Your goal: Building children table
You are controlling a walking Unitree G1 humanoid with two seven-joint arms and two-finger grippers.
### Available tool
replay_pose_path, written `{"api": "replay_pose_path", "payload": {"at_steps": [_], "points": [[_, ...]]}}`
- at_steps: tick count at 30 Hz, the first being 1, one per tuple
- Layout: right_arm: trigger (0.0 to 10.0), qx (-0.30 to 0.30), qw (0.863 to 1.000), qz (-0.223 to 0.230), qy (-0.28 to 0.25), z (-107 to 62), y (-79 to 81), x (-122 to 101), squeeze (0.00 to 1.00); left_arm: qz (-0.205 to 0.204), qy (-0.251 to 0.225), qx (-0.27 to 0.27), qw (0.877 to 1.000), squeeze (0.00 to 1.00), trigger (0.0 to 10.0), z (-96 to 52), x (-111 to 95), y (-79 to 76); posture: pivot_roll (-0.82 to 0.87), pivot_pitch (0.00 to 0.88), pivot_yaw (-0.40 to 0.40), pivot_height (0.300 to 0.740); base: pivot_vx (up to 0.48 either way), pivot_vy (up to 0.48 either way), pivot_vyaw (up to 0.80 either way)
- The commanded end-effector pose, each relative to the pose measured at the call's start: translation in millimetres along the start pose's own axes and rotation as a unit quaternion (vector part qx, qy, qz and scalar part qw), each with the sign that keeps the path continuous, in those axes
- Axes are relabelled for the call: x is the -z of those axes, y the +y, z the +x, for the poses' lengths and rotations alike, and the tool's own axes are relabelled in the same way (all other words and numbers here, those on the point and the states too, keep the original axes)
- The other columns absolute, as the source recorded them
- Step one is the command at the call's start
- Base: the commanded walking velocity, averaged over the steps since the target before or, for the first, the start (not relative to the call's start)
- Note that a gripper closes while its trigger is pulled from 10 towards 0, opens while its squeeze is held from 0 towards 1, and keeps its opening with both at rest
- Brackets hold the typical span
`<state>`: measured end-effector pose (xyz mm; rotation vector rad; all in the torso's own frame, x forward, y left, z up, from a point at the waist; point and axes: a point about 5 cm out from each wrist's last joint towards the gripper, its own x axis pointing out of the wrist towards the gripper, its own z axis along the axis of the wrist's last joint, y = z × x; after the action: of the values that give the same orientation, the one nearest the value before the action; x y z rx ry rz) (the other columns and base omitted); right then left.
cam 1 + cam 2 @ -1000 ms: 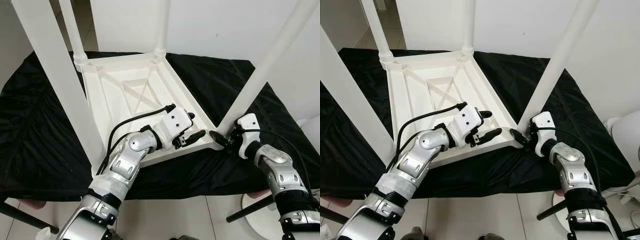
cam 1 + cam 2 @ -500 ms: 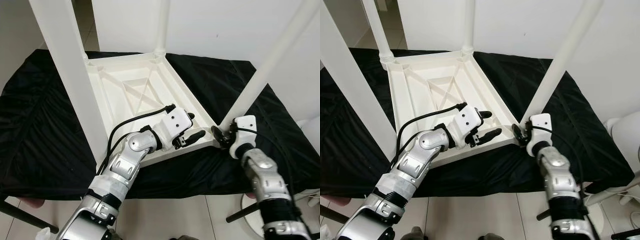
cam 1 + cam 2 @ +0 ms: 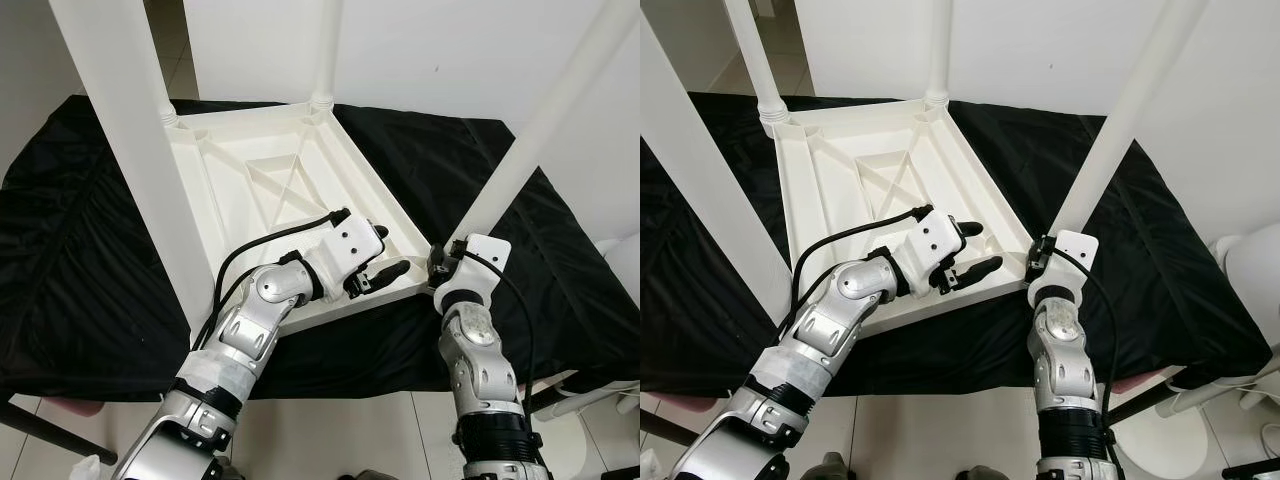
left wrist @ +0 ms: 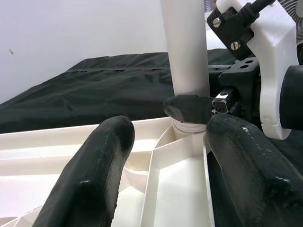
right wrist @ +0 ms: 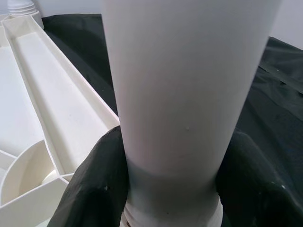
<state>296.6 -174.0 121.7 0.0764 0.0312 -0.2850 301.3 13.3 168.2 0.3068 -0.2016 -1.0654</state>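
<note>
A: Table (image 3: 270,190) position? 
B: White, laid upside down on a black cloth (image 3: 80,270), legs pointing up.

A: Right gripper (image 5: 165,189)? 
B: Closed around the near right leg (image 3: 1110,130), just above the collar at the corner socket. In the right wrist view both fingers (image 5: 94,184) are seen pressed against the leg.

A: Left gripper (image 3: 385,255)? 
B: Held over the near edge of the frame, beside that same corner. Fingers (image 4: 94,175) are spread apart, nothing is gripped. It is pointed at the leg base.

A: Other legs? 
B: Three are seen standing in their corners.
</note>
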Motion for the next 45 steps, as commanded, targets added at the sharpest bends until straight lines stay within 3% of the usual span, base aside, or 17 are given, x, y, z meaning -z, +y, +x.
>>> {"api": "replay_pose_path", "payload": {"at_steps": [1,2,9,14,15,16,22,23,24,26,28,33,39,40,42,43,45], "points": [[10.0,0.002,1.0,-0.004,0.027,-3.7,-2.0,11,0.0,0.002,-0.001,-0.019,1.0,0.0,10.0,-0.9,0,0.5,0.02,0.0,-0.06,0.74,0.0,0.0,0.0],[10.0,0.007,1.0,-0.004,0.027,-5.2,-3.8,10,1.0,0.003,0.001,-0.02,1.0,0.0,10.0,-1.4,0,0.9,0.02,0.0,-0.061,0.74,0.0,0.0,0.0],[10.0,0.013,1.0,-0.005,0.023,-7.9,-5.8,8,1.0,0.002,0.002,-0.024,1.0,0.0,10.0,-2.4,1,1.9,0.03,0.0,-0.064,0.74,0.0,0.0,0.0],[10.0,-0.011,1.0,-0.007,0.004,-12.6,-10.2,2,1.0,0.002,0.004,-0.032,0.999,0.0,10.0,-4.5,2,3.6,0.03,0.0,-0.063,0.74,0.0,0.0,0.0],[10.0,-0.035,0.999,-0.01,0.001,-10.9,-18.4,0,1.0,0.002,0.004,-0.036,0.999,0.0,10.0,-4.3,2,4.3,0.03,0.0,-0.065,0.74,0.0,0.0,0.0],[10.0,-0.069,0.998,-0.011,-0.001,-8.5,-24.8,-2,0.0,0.001,0.005,-0.038,0.999,0.0,10.0,-3.8,2,4.8,0.02,0.0,-0.064,0.74,0.0,0.0,0.0],[10.0,-0.122,0.992,-0.028,-0.005,-5.6,-32.2,-4,0.0,0.0,0.005,-0.039,0.999,0.0,10.0,-3.0,1,5.0,0.02,0.0,-0.061,0.74,0.0,0.0,0.0],[10.0,-0.171,0.984,-0.049,-0.006,-3.9,-35.8,-4,0.0,0.001,0.004,-0.038,0.999,0.0,10.0,-2.5,1,5.0,0.02,0.0,-0.059,0.74,0.0,0.0,0.0],[10.0,-0.171,0.984,-0.049,-0.006,-3.9,-35.8,-4,0.0,0.001,0.004,-0.038,0.999,0.0,10.0,-2.5,1,5.0,0.02,0.0,-0.059,0.74,0.0,0.0,0.0],[10.0,-0.251,0.964,-0.088,0.002,2.0,-41.0,-3,0.0,0.002,0.004,-0.038,0.999,0.0,10.0,-1.5,1,6.1,0.02,0.0,-0.059,0.74,0.0,0.0,0.0],[10.0,-0.269,0.958,-0.098,0.004,4.7,-42.1,-4,0.0,0.003,0.004,-0.038,0.999,0.0,10.0,-1.2,1,6.5,0.02,0.0,-0.059,0.74,0.0,0.0,0.0],[10.0,-0.334,0.932,-0.138,0.018,20.3,-30.0,-9,0.0,0.006,0.001,-0.039,0.999,0.0,10.0,0.7,-1,8.4,0.03,0.0,-0.06,0.74,0.0,0.0,0.0],[10.0,-0.364,0.92,-0.147,0.021,29.0,-21.3,-13,0.0,0.008,0.001,-0.041,0.999,0.0,10.0,0.5,-2,9.1,0.04,0.0,-0.063,0.74,0.0,0.0,0.0],[2.7,-0.372,0.916,-0.148,0.032,30.2,-20.1,-9,0.0,0.008,0.0,-0.042,0.999,0.0,10.0,0.6,-3,9.2,0.04,0.0,-0.064,0.74,0.0,0.0,0.0],[2.7,-0.372,0.916,-0.148,0.032,30.2,-20.1,-9,0.0,0.008,0.0,-0.042,0.999,0.0,10.0,0.6,-3,9.2,0.04,0.0,-0.064,0.74,0.0,0.0,0.0],[0.0,-0.381,0.911,-0.15,0.047,31.4,-21.3,-3,0.0,0.009,-0.001,-0.043,0.999,0.0,10.0,0.4,-4,9.4,0.04,0.0,-0.067,0.74,0.0,0.0,0.0],[0.0,-0.383,0.91,-0.151,0.05,31.3,-23.5,-1,0.0,0.009,-0.001,-0.045,0.999,0.0,10.0,0.0,-3,9.6,0.05,0.0,-0.067,0.74,0.0,0.0,0.0]]}}
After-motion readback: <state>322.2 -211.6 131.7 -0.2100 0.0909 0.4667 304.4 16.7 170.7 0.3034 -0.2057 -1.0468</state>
